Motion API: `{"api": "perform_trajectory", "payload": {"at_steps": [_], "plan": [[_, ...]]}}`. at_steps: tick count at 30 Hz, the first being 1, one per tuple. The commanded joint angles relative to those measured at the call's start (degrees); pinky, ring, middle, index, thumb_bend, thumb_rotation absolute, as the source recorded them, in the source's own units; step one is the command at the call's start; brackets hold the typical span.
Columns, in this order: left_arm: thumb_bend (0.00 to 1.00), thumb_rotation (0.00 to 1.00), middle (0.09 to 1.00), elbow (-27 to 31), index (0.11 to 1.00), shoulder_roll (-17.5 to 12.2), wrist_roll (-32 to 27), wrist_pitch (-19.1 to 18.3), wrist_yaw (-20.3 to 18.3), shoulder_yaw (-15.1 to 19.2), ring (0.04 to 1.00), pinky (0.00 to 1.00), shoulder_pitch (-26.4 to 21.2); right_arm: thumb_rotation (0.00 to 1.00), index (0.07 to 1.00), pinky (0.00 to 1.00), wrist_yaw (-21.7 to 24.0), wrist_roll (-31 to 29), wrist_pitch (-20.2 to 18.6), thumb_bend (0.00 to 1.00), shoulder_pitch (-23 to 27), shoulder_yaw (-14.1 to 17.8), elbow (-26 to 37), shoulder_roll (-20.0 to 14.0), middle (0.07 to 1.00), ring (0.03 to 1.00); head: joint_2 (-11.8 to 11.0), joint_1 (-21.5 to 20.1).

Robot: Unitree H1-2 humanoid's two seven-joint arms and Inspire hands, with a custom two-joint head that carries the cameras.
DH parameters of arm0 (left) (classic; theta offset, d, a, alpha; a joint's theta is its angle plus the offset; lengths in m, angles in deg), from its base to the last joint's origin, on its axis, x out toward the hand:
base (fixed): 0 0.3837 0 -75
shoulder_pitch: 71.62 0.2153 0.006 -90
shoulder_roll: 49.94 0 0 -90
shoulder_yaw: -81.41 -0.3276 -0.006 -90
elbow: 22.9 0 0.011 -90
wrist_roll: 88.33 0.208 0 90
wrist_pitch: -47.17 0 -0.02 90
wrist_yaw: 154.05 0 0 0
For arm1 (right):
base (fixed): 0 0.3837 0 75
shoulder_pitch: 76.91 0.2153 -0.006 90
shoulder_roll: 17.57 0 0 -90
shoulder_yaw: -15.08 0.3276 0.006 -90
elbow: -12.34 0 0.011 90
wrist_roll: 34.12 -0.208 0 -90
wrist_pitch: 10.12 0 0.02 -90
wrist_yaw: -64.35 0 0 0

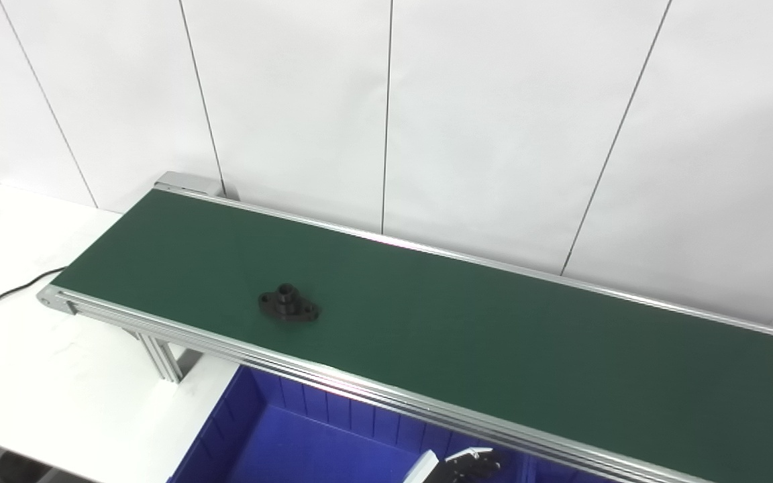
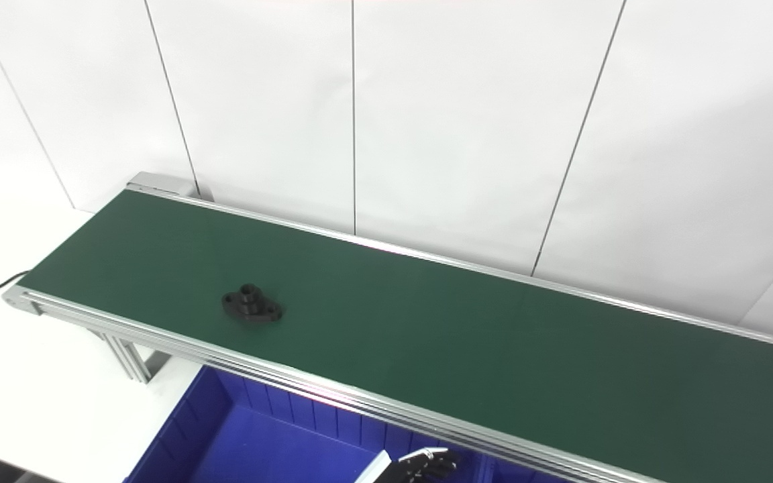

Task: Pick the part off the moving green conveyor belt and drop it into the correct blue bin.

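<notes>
The belt (image 1: pixel 467 322) is plain dark green, framed by silver rails (image 1: pixel 333 382). The part (image 1: pixel 288 304) on it is black. The bin (image 1: pixel 279 443) is deep blue. The table (image 1: pixel 37 376) is white, with a black cable (image 1: pixel 4 295). The wall (image 1: pixel 494 121) is white with thin dark seams.

No text, label, brand, number or sign can be read anywhere in either view (the wall panels (image 1: pixel 494 121), the green conveyor belt (image 1: pixel 494 335) and the blue bin (image 1: pixel 306 443) at about 6 o'clock all show plain, unmarked surfaces).
</notes>
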Motion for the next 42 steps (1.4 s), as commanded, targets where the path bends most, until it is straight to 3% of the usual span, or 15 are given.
{"api": "perform_trajectory", "payload": {"at_steps": [1, 10, 15, 18, 19, 24, 28, 32, 35, 42], "plan": [[0.7, 0.16, 0.827, 0.45, 0.828, 0.5, -0.59, 2.47, 1.27, -0.65, 0.811, 0.76, -1.73, 0.0, 0.834, 0.75, -0.77, -0.34, 3.12, 0.34, 0.59, 0.32, 1.24, -0.02, 0.773, 0.757, 0.01, 0.03], [0.7, 0.18, 0.833, 0.23, 0.835, 0.37, -0.74, 2.47, 1.38, -0.78, 0.812, 0.76, -1.74, 0.0, 0.83, 0.69, -1.33, -0.15, 3.21, 0.33, 0.63, 0.11, 1.35, 0.2, 0.767, 0.735, 0.6, -1.75], [0.7, 0.18, 0.834, 1.96, 0.837, -0.53, -1.51, 2.46, 0.62, -1.05, 0.815, 0.75, -1.0, 0.2, 0.816, 0.64, -2.35, -4.11, 3.23, 0.35, -0.02, -0.67, 3.74, 0.6, 0.747, 0.706, 2.71, -8.01], [0.69, 0.16, 0.833, 4.2, 0.837, -1.49, -2.12, 2.46, -0.45, -0.85, 0.81, 0.74, -0.16, 0.36, 0.805, 0.58, -2.0, -7.35, 3.24, 0.45, -0.72, -0.62, 6.86, 1.0, 0.731, 0.673, 5.43, -13.1], [0.69, 0.15, 0.835, 4.84, 0.84, -1.74, -2.26, 2.44, -0.77, -0.79, 0.811, 0.74, 0.05, 0.41, 0.796, 0.57, -2.14, -7.63, 3.24, 0.51, -0.89, -0.59, 7.62, 1.09, 0.723, 0.663, 5.43, -13.1], [0.67, 0.14, 0.843, 10.35, 0.847, -3.75, -3.12, 0.78, -3.96, 0.18, 0.82, 0.76, 1.58, 0.49, 0.773, 0.56, -2.69, -8.58, 3.24, 0.63, -2.36, 0.9, 16.17, 2.15, 0.703, 0.65, 7.98, -19.24], [0.68, 0.13, 0.833, 13.76, 0.836, -4.91, -3.11, -1.0, -5.66, 1.4, 0.818, 0.77, 2.14, 0.44, 0.767, 0.57, -1.65, -8.65, 3.22, 0.64, -2.25, 1.76, 23.1, 2.41, 0.704, 0.658, 10.5, -25.37], [0.69, 0.11, 0.825, 15.78, 0.826, -5.78, -4.01, -1.88, -7.18, 2.79, 0.815, 0.77, 2.32, 0.44, 0.773, 0.57, -1.24, -4.77, 2.64, 0.61, -0.26, 2.85, 28.7, 2.4, 0.707, 0.654, 12.2, -29.98], [0.7, 0.08, 0.818, 16.53, 0.822, -6.27, -4.75, -1.96, -8.23, 3.64, 0.809, 0.76, 2.31, 0.36, 0.772, 0.57, -0.77, -1.59, -0.66, 0.57, 1.89, 3.35, 31.58, 2.7, 0.709, 0.647, 12.66, -32.25], [0.71, 0.03, 0.816, 16.85, 0.812, -7.05, -6.56, -1.35, -10.14, 5.19, 0.804, 0.75, 1.75, 0.36, 0.757, 0.57, 1.82, 3.32, -7.81, 0.61, 8.28, 2.95, 33.23, 2.63, 0.707, 0.655, 14.09, -36.79]]}}
